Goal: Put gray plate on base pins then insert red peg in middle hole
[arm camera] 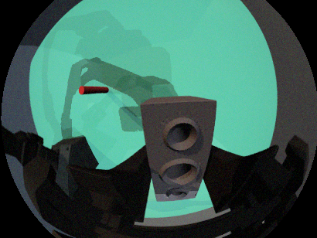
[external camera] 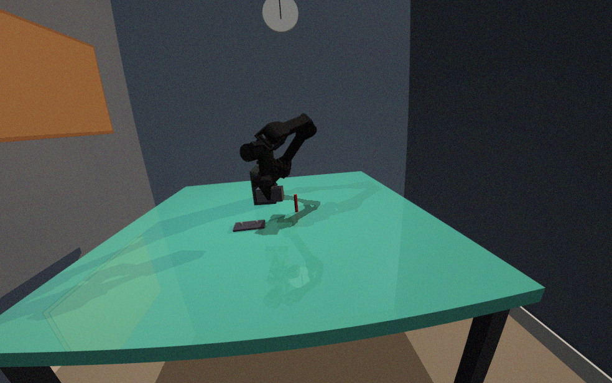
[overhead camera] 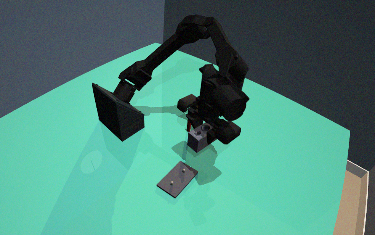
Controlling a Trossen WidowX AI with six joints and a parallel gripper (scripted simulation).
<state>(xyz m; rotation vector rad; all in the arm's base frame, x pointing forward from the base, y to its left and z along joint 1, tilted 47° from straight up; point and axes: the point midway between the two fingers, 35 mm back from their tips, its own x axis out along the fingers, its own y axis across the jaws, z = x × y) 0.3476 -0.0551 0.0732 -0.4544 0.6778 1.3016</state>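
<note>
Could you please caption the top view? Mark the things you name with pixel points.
Gripper (overhead camera: 201, 127) holding the gray plate (overhead camera: 197, 141), with the base (overhead camera: 174, 189) and its two pins uncovered.

Table: green, glossy (overhead camera: 262, 177) (external camera: 361, 280) (arm camera: 216, 50) | walls: gray, blue, near-black | clock: pale, round (external camera: 280, 20) | floor: tan (overhead camera: 347, 205) (external camera: 451, 352)

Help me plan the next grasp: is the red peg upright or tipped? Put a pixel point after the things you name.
Upright. The exterior view shows the red peg (overhead camera: 188, 125) (external camera: 296, 203) (arm camera: 95, 90) standing on end.

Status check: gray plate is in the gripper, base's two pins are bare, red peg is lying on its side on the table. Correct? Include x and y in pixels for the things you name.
Not quite: the red peg (overhead camera: 188, 125) (external camera: 296, 203) (arm camera: 93, 90) stands upright, as the exterior view shows. The rest holds: gray plate (overhead camera: 197, 141) (external camera: 264, 196) (arm camera: 155, 120) in the gripper (overhead camera: 206, 124) (arm camera: 172, 143), base's pins (overhead camera: 177, 176) bare.
</note>
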